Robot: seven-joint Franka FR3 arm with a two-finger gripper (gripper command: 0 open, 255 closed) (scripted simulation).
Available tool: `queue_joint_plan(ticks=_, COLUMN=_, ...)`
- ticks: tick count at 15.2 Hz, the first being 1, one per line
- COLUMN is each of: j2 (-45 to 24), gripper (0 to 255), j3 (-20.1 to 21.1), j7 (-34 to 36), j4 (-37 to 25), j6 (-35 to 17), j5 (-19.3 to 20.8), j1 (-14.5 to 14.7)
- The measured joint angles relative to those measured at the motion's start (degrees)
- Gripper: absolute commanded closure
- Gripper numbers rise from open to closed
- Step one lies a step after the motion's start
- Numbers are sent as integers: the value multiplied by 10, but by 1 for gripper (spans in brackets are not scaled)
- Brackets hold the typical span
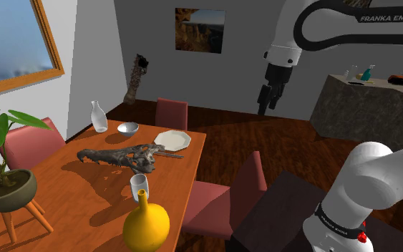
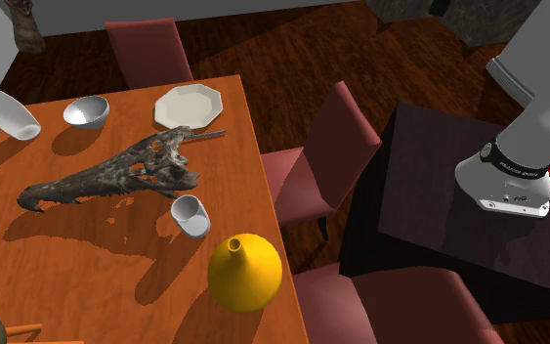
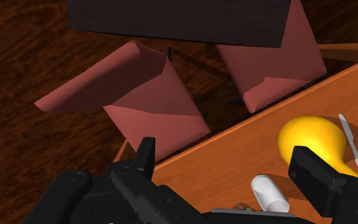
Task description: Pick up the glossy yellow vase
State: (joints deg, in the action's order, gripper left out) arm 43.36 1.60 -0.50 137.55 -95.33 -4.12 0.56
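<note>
Orange wooden worktop is set up-left of the stand. Dark red upholstered chairs are tucked along its near edge, so a low side approach is judged blocked. A dark grey skull-shaped piece is laid across the middle.

The glossy yellow round-bellied vase is stood upright near the worktop edge on the stand's side, narrow neck up. The neck is judged the better grasp site, since the belly looks too broad and slick.

A white octagonal plate is set at the far end, well apart. A white cup is stood upright just beside the vase and is likely to be knocked by a sloppy descent.

The all-black gripper is held high over the floor, well apart from the vase, probably to clear the chairs. The fingers are spread wide, with nothing held.
</note>
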Motion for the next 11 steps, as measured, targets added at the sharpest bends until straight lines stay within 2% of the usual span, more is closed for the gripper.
queue_joint_plan(ticks=3, j2=-5, gripper=0, j3=12, j7=12, j4=8, j6=-16, j5=-7, j1=5)
queue_joint_plan(ticks=11, j2=-84, gripper=0, j3=97, j7=89, j4=31, j6=-141, j5=-45, j1=34)
